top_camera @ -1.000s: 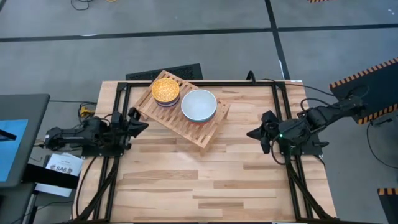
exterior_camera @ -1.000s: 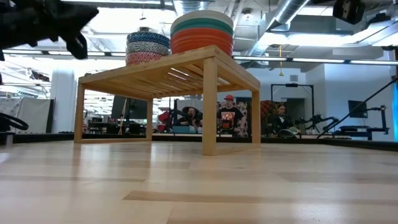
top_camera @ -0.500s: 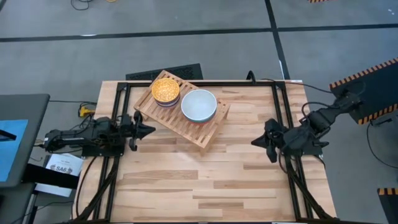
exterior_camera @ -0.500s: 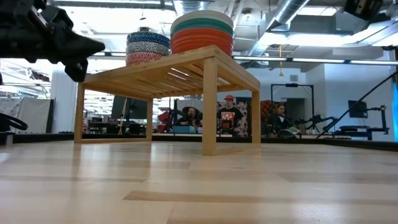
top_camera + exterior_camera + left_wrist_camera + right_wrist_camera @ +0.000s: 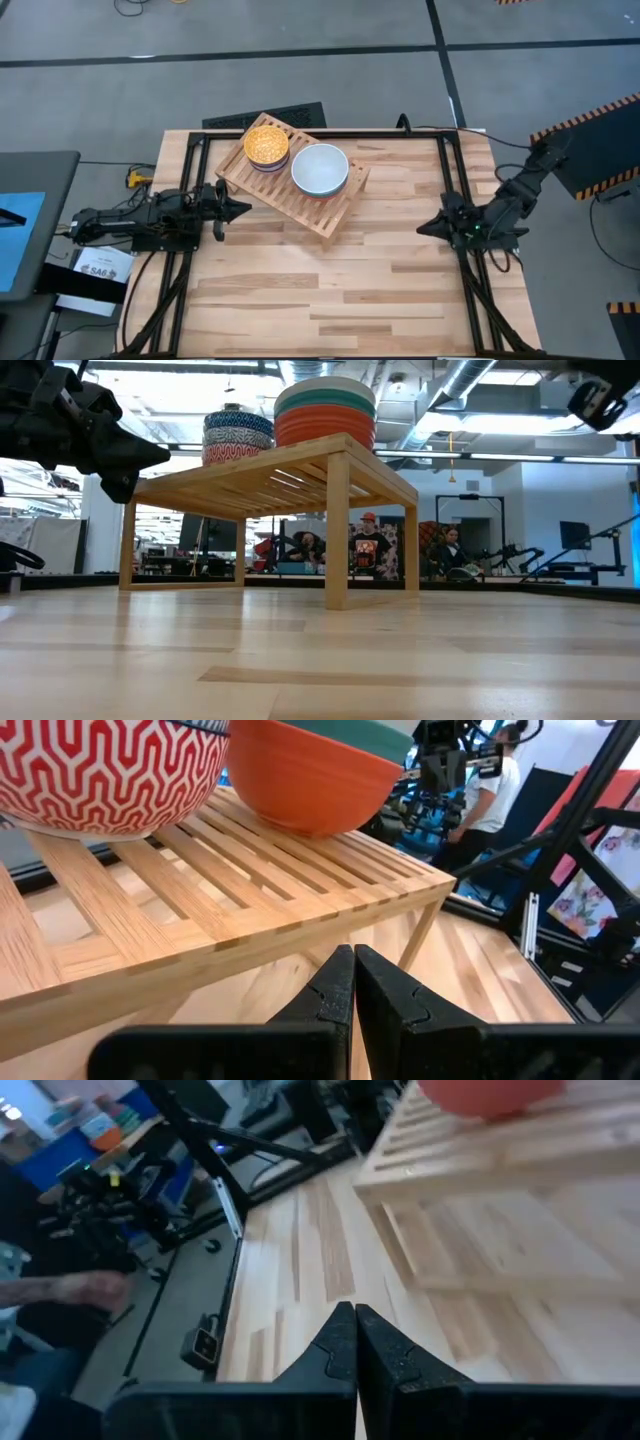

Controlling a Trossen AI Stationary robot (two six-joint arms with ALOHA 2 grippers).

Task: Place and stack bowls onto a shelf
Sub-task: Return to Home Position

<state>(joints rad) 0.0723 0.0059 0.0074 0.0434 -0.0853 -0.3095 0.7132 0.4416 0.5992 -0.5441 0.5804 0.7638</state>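
Observation:
The light-wood slatted shelf (image 5: 340, 205) stands on the far middle of the table and carries two stacks of bowls. The left stack is topped by the yellow patterned bowl (image 5: 266, 145); the low view shows the blue-white bowl (image 5: 238, 426) over the pink-red one in it. The right stack has the white bowl (image 5: 320, 168) on top, over the teal (image 5: 325, 401) and red (image 5: 324, 428) bowls. My left gripper (image 5: 240, 208) is shut at the table's left edge, level, pointing at the shelf. My right gripper (image 5: 422, 226) is shut at the right edge.
Black frame rails (image 5: 455, 180) run along the table's left, right and far sides. A dark grid mat (image 5: 265, 116) lies behind the shelf. The near half of the plank tabletop (image 5: 330, 290) is bare wood. People sit in the room beyond (image 5: 370, 550).
My right gripper has drawn back toward the table's right edge and sunk, staying shut. My left gripper has sunk a little and tipped to level beside the shelf. The shelf and both bowl stacks have stayed put.

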